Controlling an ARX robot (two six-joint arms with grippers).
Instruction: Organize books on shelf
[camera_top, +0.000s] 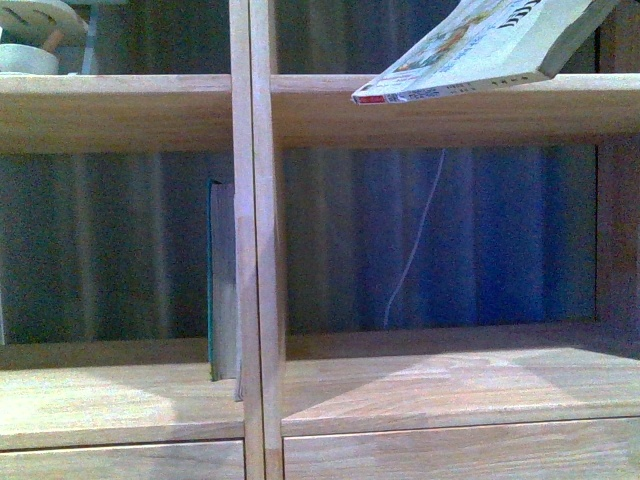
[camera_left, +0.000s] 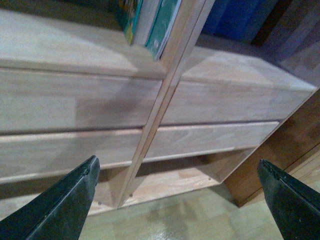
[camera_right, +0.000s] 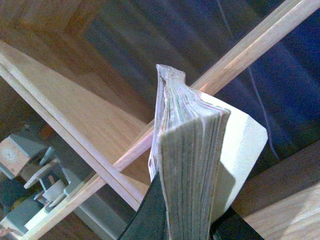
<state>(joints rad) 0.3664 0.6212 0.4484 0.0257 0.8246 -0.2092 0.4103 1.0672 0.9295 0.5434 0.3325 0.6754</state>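
**Fingers (camera_right: 147, 215) of the right gripper (camera_right: 187, 200) clamped on the paperback (camera_top: 490, 45) before the shelf (camera_top: 400, 105)**

Both dark fingers press the covers of the thin pale paperback, whose page edges face the right wrist camera. In the front view it hangs tilted at the upper right, its red-ended spine corner lowest, overlapping the front edge of the upper board of the light-wood shelf; whether it touches that board cannot be told. Lower and to the left, the dark teal book (camera_top: 222, 290) stands upright in the middle left compartment, against the double central upright (camera_top: 250, 240); the left wrist view shows a second book (camera_left: 129, 15), green and yellow on its cover, just beside it. The left gripper (camera_left: 177, 165) hangs low before the drawer fronts (camera_left: 75, 105), its fingers wide apart. Behind the open compartments lies a blue backdrop (camera_top: 480, 230) with a thin white cord (camera_top: 415, 250) hanging down it; pale round objects (camera_top: 30, 40) sit in the upper left compartment; a darker wooden cabinet (camera_left: 270, 165) stands beside the shelf.
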